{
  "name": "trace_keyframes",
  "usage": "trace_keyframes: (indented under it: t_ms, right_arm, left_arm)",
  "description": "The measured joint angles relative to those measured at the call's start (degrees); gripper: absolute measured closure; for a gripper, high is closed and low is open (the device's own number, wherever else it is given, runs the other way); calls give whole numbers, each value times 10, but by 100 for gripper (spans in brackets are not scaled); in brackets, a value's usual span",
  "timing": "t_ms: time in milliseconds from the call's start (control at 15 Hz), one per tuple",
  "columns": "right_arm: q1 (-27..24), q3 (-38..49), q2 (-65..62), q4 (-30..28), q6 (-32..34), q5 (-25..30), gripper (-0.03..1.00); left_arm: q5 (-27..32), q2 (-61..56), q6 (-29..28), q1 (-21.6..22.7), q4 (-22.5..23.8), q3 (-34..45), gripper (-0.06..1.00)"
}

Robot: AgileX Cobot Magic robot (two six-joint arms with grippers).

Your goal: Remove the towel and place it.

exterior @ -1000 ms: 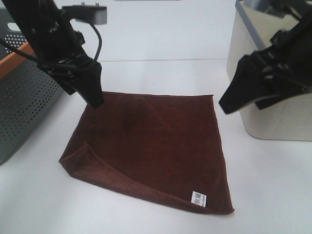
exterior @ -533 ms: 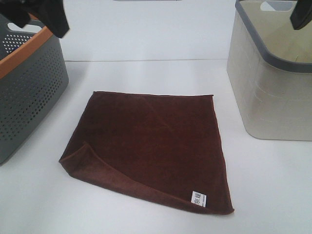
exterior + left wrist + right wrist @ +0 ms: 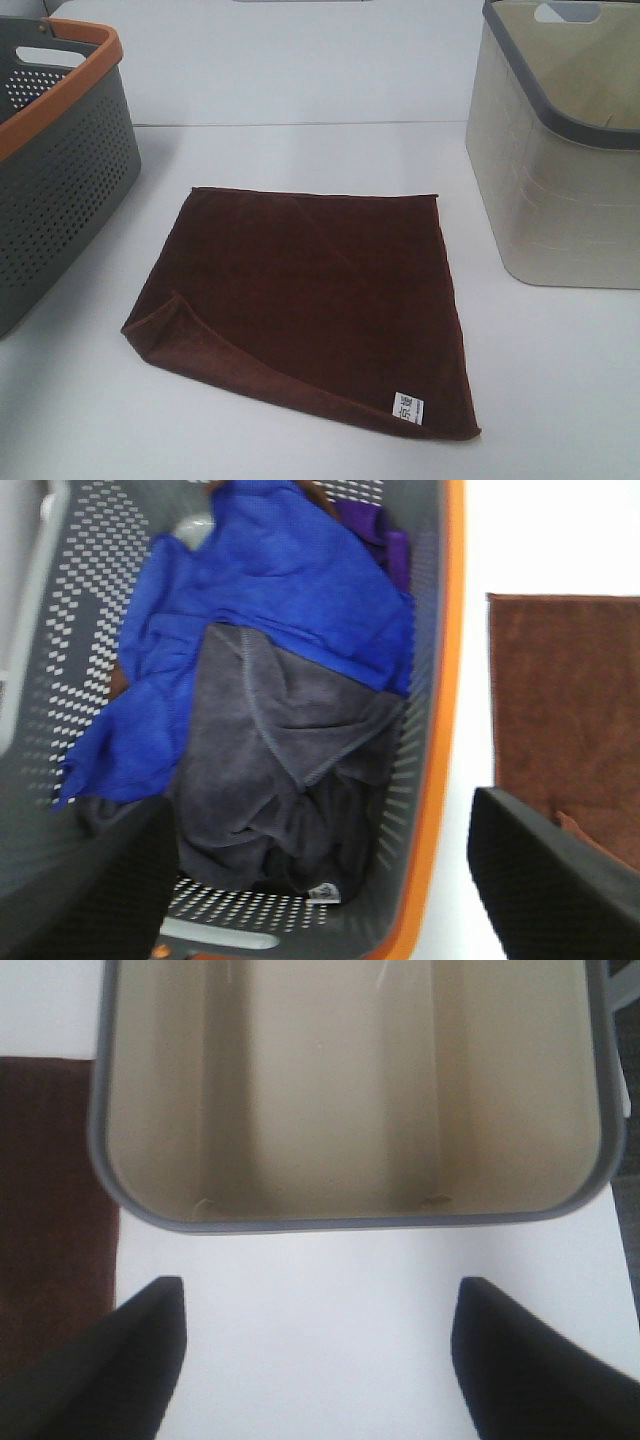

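Observation:
The dark reddish-brown towel (image 3: 310,295) lies spread flat on the white table, between the two containers. Its white label (image 3: 407,407) is at the near right corner, and its near left corner is folded over. Neither gripper shows in the exterior high view. In the left wrist view my left gripper (image 3: 320,880) is open and empty above the grey basket, with the towel (image 3: 570,700) off to one side. In the right wrist view my right gripper (image 3: 320,1360) is open and empty over bare table beside the beige bin, with the towel's edge (image 3: 50,1210) at the frame's side.
A grey perforated basket with an orange rim (image 3: 60,190) stands at the left. It (image 3: 450,680) holds a blue cloth (image 3: 280,590) and a grey cloth (image 3: 270,760). An empty beige bin with a grey rim (image 3: 560,200) stands at the right, also in the right wrist view (image 3: 350,1225).
Both arms have lifted away from the towel's far corners and left the exterior high view. The towel has not moved.

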Motion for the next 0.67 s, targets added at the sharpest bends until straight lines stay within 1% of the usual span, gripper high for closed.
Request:
trace_keyframes:
  t_ms: [67,133,200,267,333,400,467,533,667]
  right_arm:
    - [-34,0,0,13,-11,0,34]
    - [-65,0,0,23,-32,0,34]
    - [-85,0,0,31,-54,0,34]
    - [-91,0,0,36,-73,0,34]
    - [-91,0,-2,46,-82,0,34]
    - [-91,5,-11,70,-97,1,34]
    - [-91,17,-32,106,-121,1,34]
    - [-91,26,-46,124,-135,1,34]
    - [-91,78,-110,168,-178,1,34]
  left_arm:
    - [0,-17,9,23,1,7,18]
    - [1,-36,21,36,2,22,18]
    - [1,-43,27,37,2,30,18]
    - [0,-64,33,38,2,56,18]
    - [0,-97,34,38,2,104,18]
    - [0,-129,33,38,4,146,18]
    - [-1,-168,29,38,7,186,18]
    - [-1,-186,26,38,11,205,18]
    - [-6,-281,10,40,26,295,18]
